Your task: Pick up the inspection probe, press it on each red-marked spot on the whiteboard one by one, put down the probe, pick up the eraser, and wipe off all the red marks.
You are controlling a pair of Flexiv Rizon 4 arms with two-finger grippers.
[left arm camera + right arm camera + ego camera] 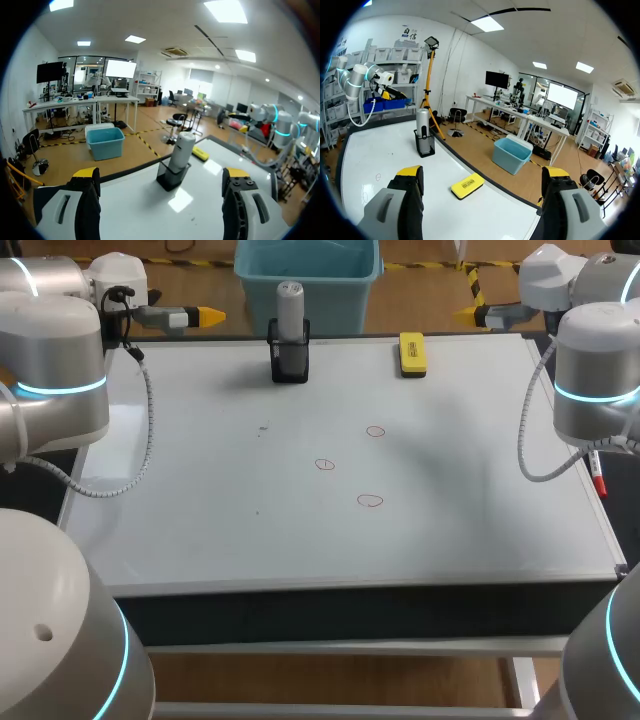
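Note:
The probe [289, 308], a grey-white cylinder, stands upright in a black holder [289, 358] at the whiteboard's far edge. A yellow eraser [412, 353] lies flat to its right. Three small red circles [375, 431], [325, 464], [370, 501] mark the board's middle. My left gripper [205, 315] hovers open at the far left corner, well apart from the probe [181, 150], which stands ahead of its fingers [160, 173]. My right gripper [472, 313] hangs open at the far right corner; from its wrist [482, 172] the eraser [467, 185] lies just ahead and the probe [422, 131] farther off.
The whiteboard [200, 500] covers nearly the whole table top. A red marker pen [597, 476] lies along its right edge under my right arm. Grey cables hang from both arms over the board's side edges.

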